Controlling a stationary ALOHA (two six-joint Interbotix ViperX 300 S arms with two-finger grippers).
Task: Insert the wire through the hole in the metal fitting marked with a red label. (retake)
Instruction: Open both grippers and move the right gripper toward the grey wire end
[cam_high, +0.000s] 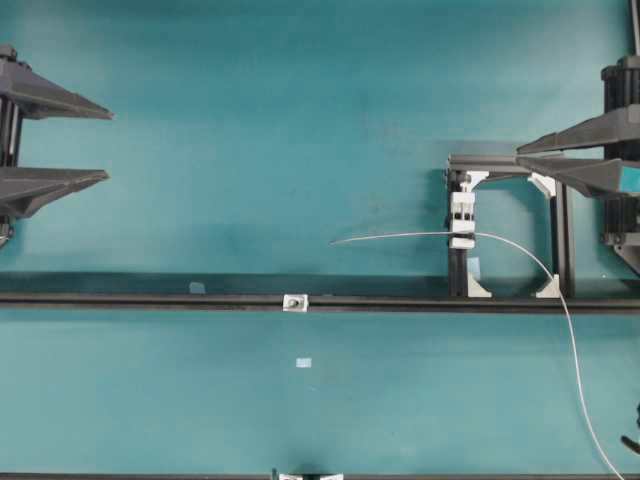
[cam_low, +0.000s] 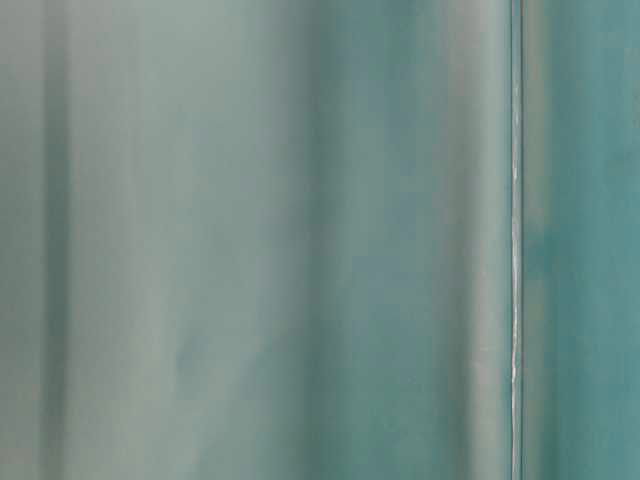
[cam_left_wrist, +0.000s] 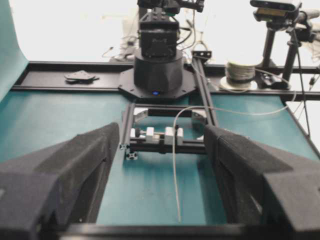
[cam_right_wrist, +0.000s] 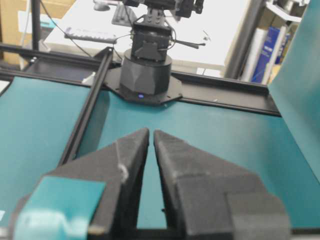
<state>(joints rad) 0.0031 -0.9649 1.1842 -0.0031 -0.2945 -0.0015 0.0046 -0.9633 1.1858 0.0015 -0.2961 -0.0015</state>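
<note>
The wire (cam_high: 400, 236) is thin and silver-grey. Its free tip lies left of the white clip block (cam_high: 462, 218); it passes through the block, then curves down to the lower right edge. In the left wrist view the wire (cam_left_wrist: 174, 165) runs toward me between my fingers. The metal fitting (cam_high: 294, 302), a tiny silvery square, sits on the black rail (cam_high: 150, 299), its hole (cam_high: 294, 301) a dark centre spot. I cannot make out a red label. My left gripper (cam_high: 105, 145) (cam_left_wrist: 161, 129) is open and empty at the far left. My right gripper (cam_high: 520, 157) (cam_right_wrist: 151, 132) is slightly open and empty beside the frame.
A black frame (cam_high: 562, 240) holds the clip block at the right. A pale tape patch (cam_high: 304, 363) lies below the rail. More white pieces (cam_high: 310, 477) sit at the bottom edge. A wire spool (cam_left_wrist: 240, 72) stands beyond the mat. The table-level view is a teal blur.
</note>
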